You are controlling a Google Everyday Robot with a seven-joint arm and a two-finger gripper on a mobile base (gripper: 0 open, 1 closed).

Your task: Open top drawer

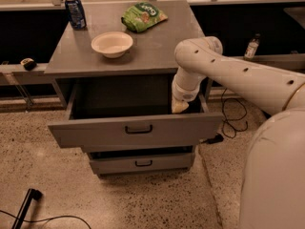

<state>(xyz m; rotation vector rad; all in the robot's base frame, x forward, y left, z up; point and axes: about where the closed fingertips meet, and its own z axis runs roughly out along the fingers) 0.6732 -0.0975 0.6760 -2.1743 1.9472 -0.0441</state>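
The top drawer [95, 133] stands pulled well out of the grey cabinet [157, 51]. Its tall flat front faces me, with a small black loop handle [138, 129] at its centre, and its deep box is open and dark inside. My gripper [180, 107] reaches down into the drawer's right side, just behind the front panel. My white arm comes in from the right over the drawer's right edge. A shorter-fronted drawer [143, 163] shows below, slightly out.
On the cabinet top are a white bowl [112, 43], a blue can [75, 12] and a green chip bag [143, 16]. A bottle [251, 46] stands on the ledge at the right. Cables [233, 116] lie on the floor right of the cabinet, and a black rod [26, 206] lies at the lower left.
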